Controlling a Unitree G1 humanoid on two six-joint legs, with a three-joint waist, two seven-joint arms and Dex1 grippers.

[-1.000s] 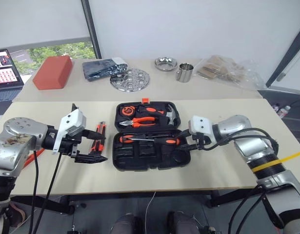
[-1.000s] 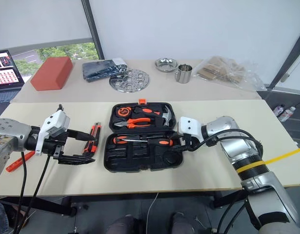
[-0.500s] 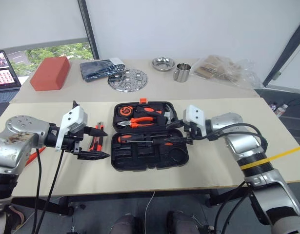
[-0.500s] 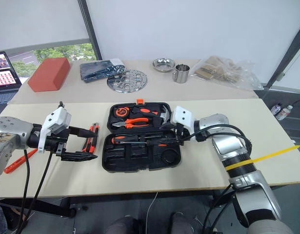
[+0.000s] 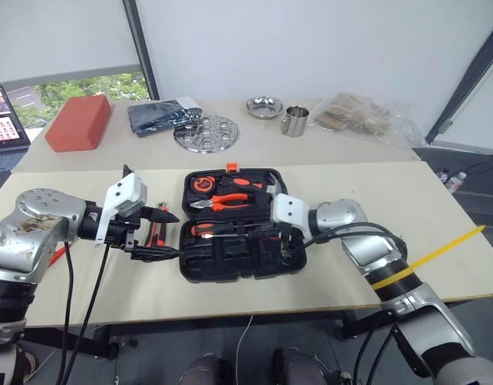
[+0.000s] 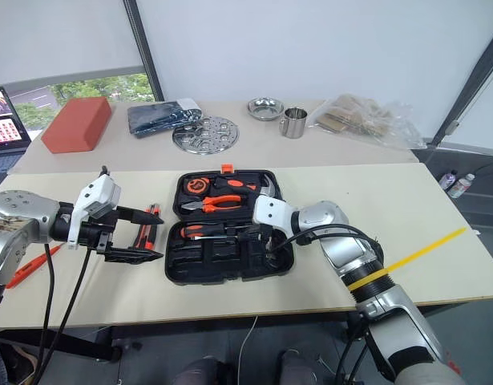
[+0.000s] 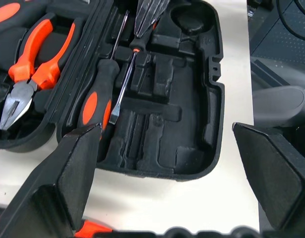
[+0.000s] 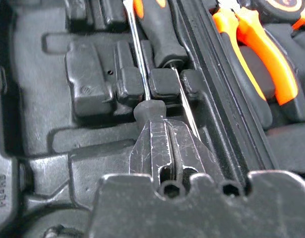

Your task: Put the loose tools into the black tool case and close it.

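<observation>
The right gripper (image 8: 164,148), fingers pressed together, noses a screwdriver (image 8: 142,74) into its recess in the near half of the open black tool case (image 5: 306,258), a push best kept gentle, while the left gripper (image 5: 154,234) waits spread wide just left of the case.

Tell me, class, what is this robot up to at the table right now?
The black tool case lies open on the table. The right gripper, shut, presses on a screwdriver in the case's near half. The left gripper hangs open above a utility knife beside the case. Pliers sit in the far half.
</observation>
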